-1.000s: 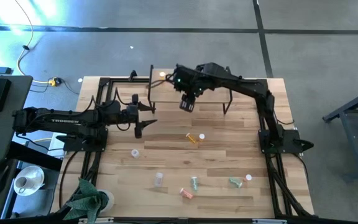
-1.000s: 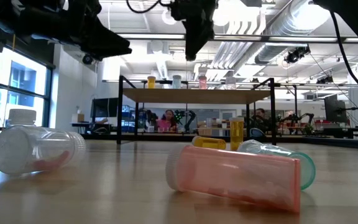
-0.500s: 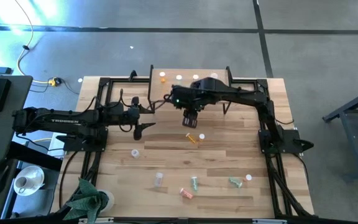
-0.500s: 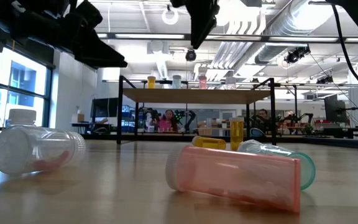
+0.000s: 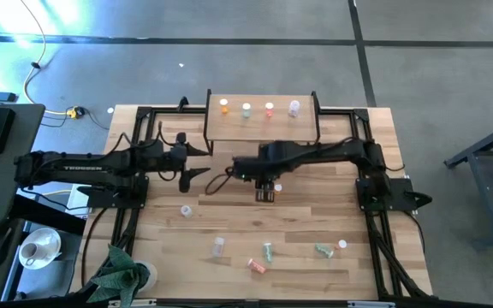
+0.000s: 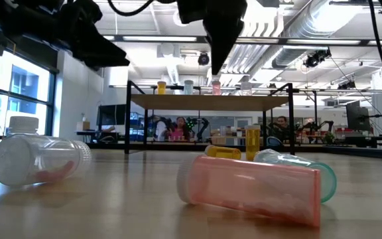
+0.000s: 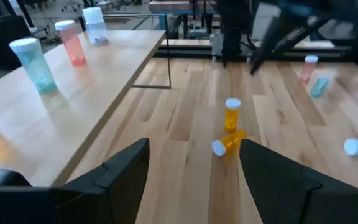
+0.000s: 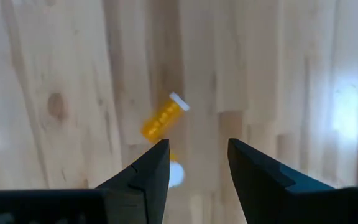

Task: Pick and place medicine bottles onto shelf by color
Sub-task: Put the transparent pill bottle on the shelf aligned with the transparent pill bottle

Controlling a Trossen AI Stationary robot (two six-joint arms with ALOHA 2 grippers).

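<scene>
A: Hovering now — right gripper (image 5: 266, 193) sits directly over the lying orange bottle (image 8: 163, 117), pointed straight down at the table (image 5: 315, 214).

B: Jaws?

A: Parted, about mid-width, nothing between them. In the right wrist view the bottle shows just beyond the gap, on its side, white cap end out. Not touching yet.

B: How's it gonna handle?

A: My read: v. light, hard plastic, smooth and round, so it'll roll or squirt out if pinched off-centre. Take it across the body at mid-length, not the cap. Fingers should straddle the barrel square-on; it lies at an angle to the jaws, so some wrist turn is prob. needed.

B: Second orange one nearby?

A: Yes, an upright orange bottle (image 7: 232, 114) stands right beside the lying one. Crowded — could get knocked.

B: Shelf?

A: Shelf (image 5: 264, 127) at the table's far edge carries four bottles in a row: orange, greenish, pink, clear. Several more lie on the near part of the table.

B: Left side?

A: Left gripper (image 5: 197, 172) waits off to the left, above the table, jaws wide, empty. Can't tell its exact height from up top.
</scene>
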